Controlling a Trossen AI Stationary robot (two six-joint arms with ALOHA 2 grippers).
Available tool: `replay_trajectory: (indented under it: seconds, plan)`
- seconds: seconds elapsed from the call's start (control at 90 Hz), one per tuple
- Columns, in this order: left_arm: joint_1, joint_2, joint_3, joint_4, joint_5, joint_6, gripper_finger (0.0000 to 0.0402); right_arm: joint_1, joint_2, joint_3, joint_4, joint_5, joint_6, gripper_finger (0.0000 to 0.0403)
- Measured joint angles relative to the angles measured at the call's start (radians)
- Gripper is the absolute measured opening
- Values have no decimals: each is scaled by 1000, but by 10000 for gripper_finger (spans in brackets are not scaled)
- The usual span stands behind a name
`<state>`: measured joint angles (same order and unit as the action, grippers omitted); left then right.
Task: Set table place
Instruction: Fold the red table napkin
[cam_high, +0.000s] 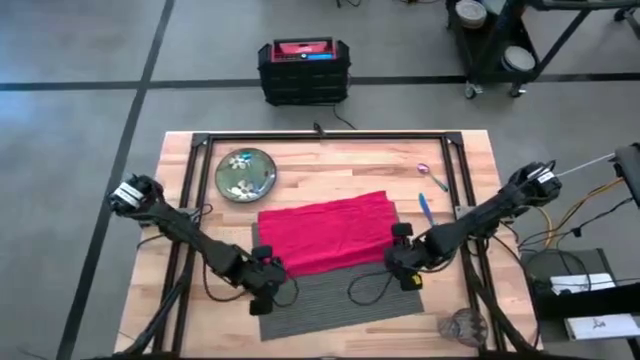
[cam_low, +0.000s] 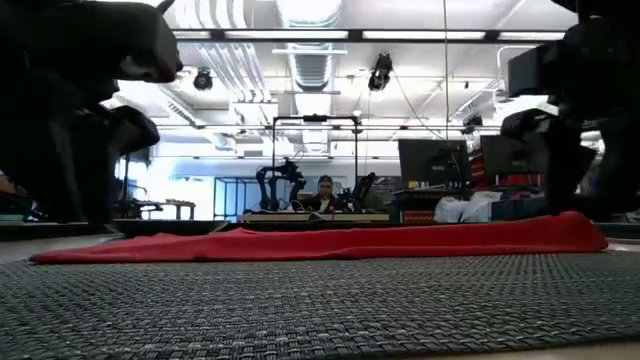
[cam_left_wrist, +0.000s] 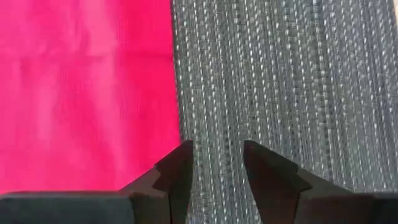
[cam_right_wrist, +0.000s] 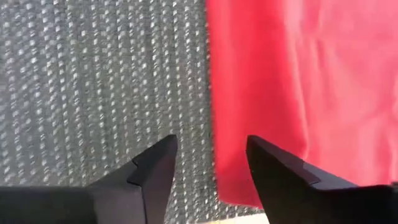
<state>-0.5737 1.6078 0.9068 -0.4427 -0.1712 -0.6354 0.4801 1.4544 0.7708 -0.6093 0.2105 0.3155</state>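
Observation:
A red napkin lies spread flat over the far half of the dark grey ribbed placemat on the wood table. My left gripper is open, low over the placemat beside the napkin's near left edge. My right gripper is open at the napkin's near right corner, with its fingers on either side of the cloth's edge. Whether either one touches the cloth or the mat, I cannot tell. In the low view the napkin is a flat red strip across the mat.
A green flower-patterned plate sits at the far left of the table. A purple utensil and a blue one lie at the far right. A clear glass stands at the near right corner. A black and red case stands on the floor beyond the table.

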Motion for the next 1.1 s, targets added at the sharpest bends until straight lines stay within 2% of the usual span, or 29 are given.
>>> replay_trajectory:
  seconds: [0.111, 0.233, 0.3, 0.478, 0.678, 0.856, 0.967, 1.1]
  plan:
    - [-4, 24, 0, -29, -32, 8, 143, -2, 25, -1, 17, 4, -22, 206]
    - [-4, 59, -1, -35, -76, 31, 135, -5, 62, -1, 21, 57, -40, 207]
    - [-4, 79, -1, -40, -112, 31, 126, -5, 85, -2, 21, 80, -40, 204]
    - [-4, 115, 1, -35, -125, 41, 105, -6, 129, 0, 22, 103, -39, 182]
    - [-4, 131, 1, -36, -121, 45, 67, -6, 146, 1, 20, 115, -43, 133]
    - [-2, 128, -1, -48, -134, 50, 12, -8, 144, -3, 8, 153, -89, 60]
    - [-3, 124, -1, -54, -135, 50, 5, -9, 145, -3, -11, 157, -93, 13]
    - [-3, 108, -3, -56, -134, 50, 1, -10, 143, -2, -37, 158, -86, 6]
